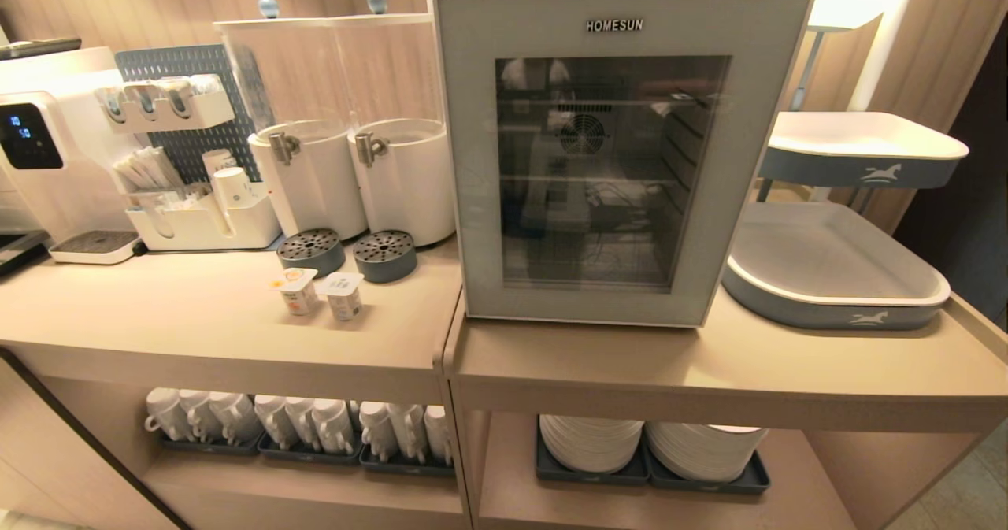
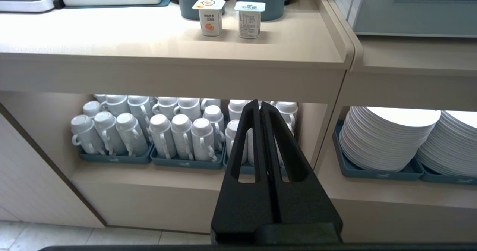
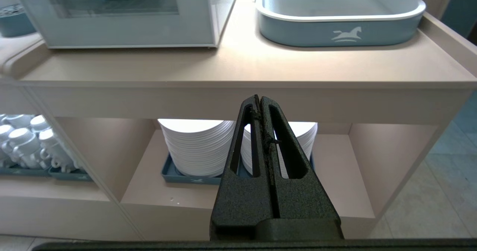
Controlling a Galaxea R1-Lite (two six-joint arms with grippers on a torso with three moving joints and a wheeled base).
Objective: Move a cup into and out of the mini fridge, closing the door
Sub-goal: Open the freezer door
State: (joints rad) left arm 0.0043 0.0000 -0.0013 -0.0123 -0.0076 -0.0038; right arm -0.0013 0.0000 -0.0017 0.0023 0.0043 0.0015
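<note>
Door (image 1: 622, 152) flush on mini fridge (image 1: 776, 120) (counter edge bare); left gripper (image 2: 260, 107), right gripper (image 3: 259, 102) closed, empty

This looks like a hotel or café self-service drinks counter. A coffee machine (image 1: 31, 152) sits beside two tapped drink dispensers (image 1: 354, 120) and a sachet organiser (image 1: 197, 215) on a beige counter (image 1: 197, 325). Below it are trays of white cups (image 2: 156, 131) and stacked plates (image 2: 387, 139), with serving trays (image 1: 835, 278) beside the glass-fronted mini fridge (image 1: 614, 152).

The fridge (image 1: 622, 152) interior is dim behind reflections on the door (image 1: 472, 160); neither arm shows in the head view.
</note>
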